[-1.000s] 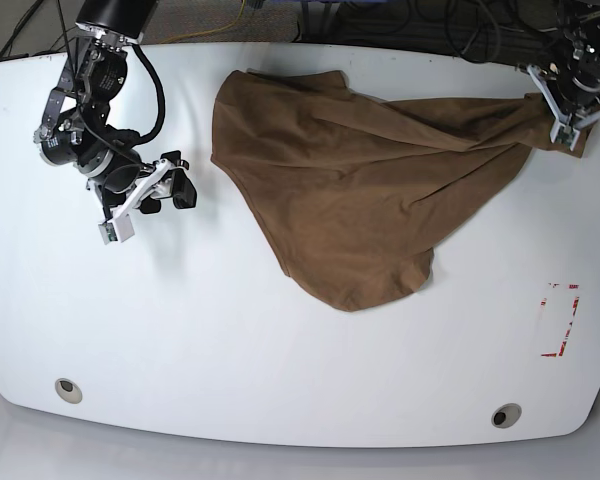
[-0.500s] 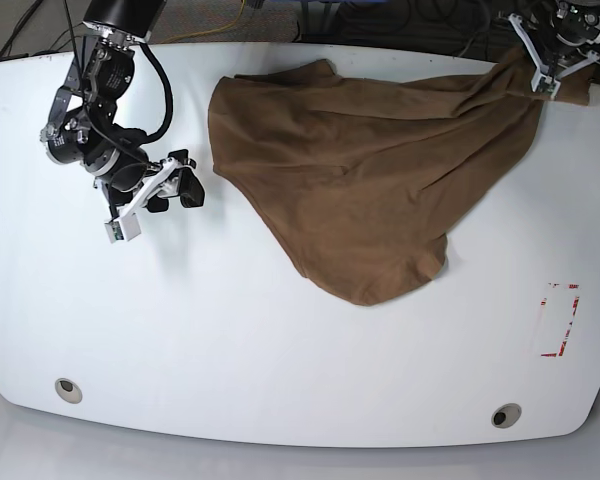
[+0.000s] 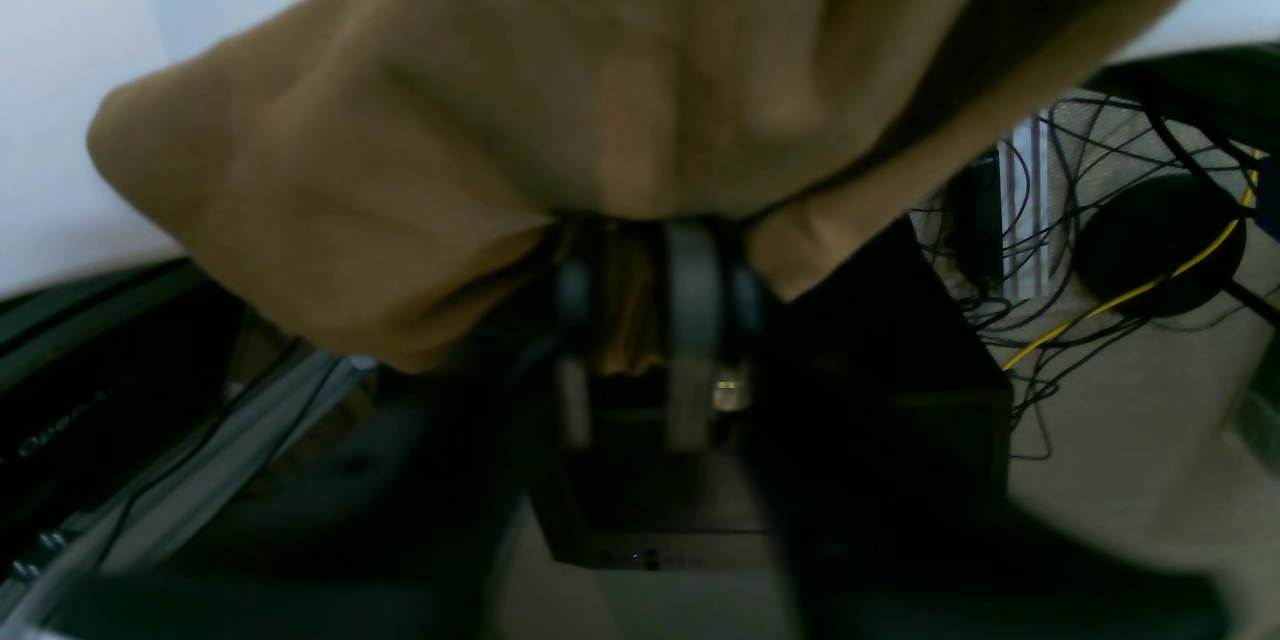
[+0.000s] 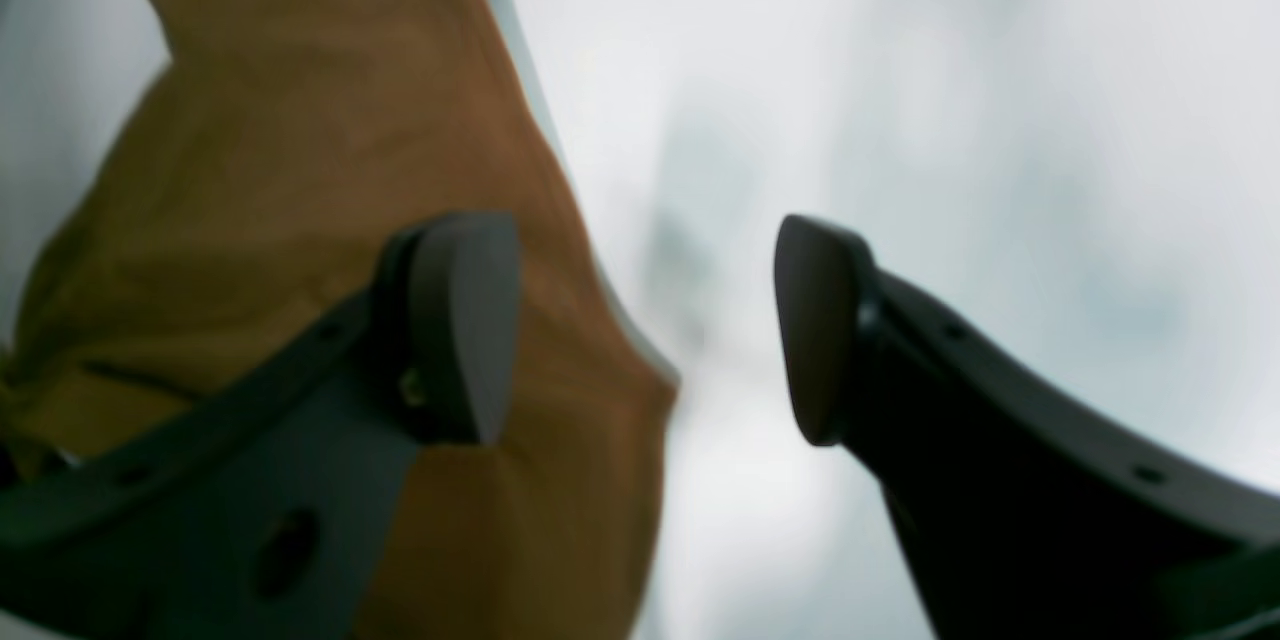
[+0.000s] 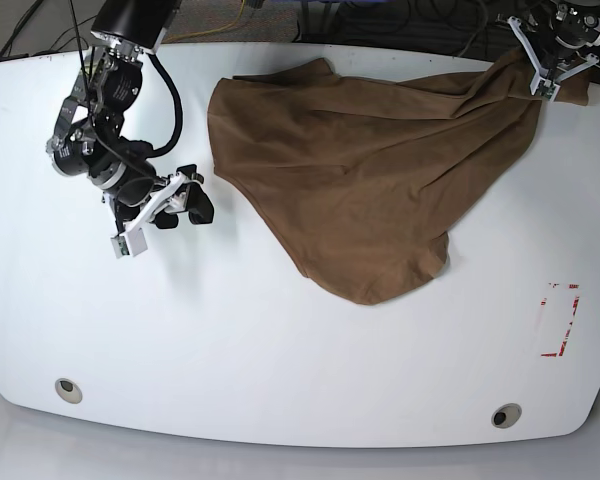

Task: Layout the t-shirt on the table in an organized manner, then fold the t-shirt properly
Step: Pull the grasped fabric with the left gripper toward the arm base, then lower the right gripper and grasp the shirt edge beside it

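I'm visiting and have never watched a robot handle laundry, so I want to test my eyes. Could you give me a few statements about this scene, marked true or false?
1. The t-shirt lies neatly folded in a square. False: it is spread out and wrinkled, with one corner pulled to the table's far edge.
2. The left gripper has brown cloth between its fingers. True.
3. The right gripper is pinching the shirt. False: it is open over the bare table, beside the shirt.
4. A red dashed mark sits on the table apart from the shirt. True.
5. The shirt has a large printed logo. False: it is plain brown.
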